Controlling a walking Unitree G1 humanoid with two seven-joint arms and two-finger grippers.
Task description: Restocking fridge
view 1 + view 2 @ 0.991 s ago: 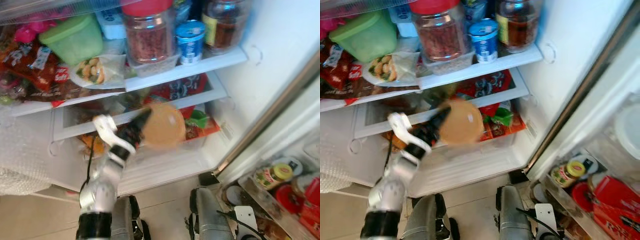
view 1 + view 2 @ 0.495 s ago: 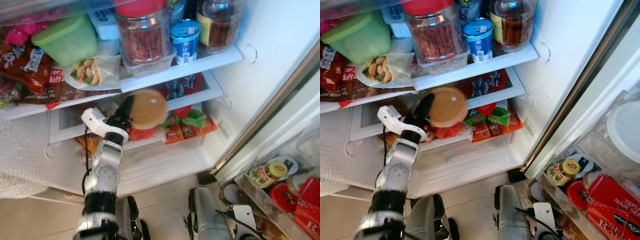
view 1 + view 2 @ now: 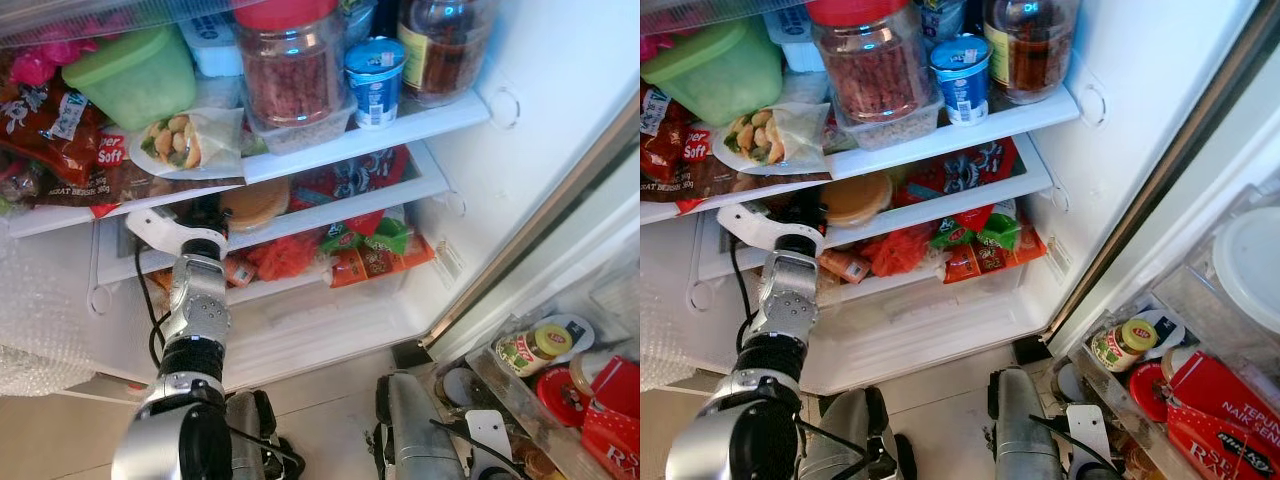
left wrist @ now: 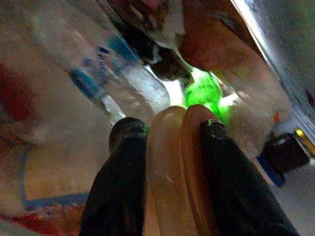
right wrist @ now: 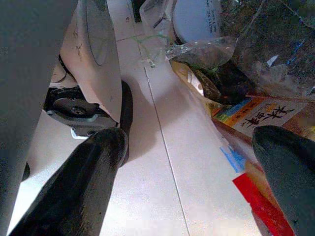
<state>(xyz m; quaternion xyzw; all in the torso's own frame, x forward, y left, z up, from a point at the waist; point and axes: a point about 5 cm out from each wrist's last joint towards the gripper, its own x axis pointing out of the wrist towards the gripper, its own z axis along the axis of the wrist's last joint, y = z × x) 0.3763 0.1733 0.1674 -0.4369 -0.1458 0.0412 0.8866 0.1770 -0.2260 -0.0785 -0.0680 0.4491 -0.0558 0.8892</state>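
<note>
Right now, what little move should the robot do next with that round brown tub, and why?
Probably open the jaws and let go: the left gripper is shut on the round tub, which already sits in on the lower fridge shelf under the food above.

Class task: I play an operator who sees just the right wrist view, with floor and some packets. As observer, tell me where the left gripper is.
Observer: The left gripper is reaching under the fridge's white shelf, above the crisper drawer.
Operator: Is it carrying anything?
Observer: Yes, in the left wrist view its fingers clamp a flat orange-brown container.
Operator: What stands on that shelf?
Observer: A red-lidded jar beside a blue yogurt cup.
</note>
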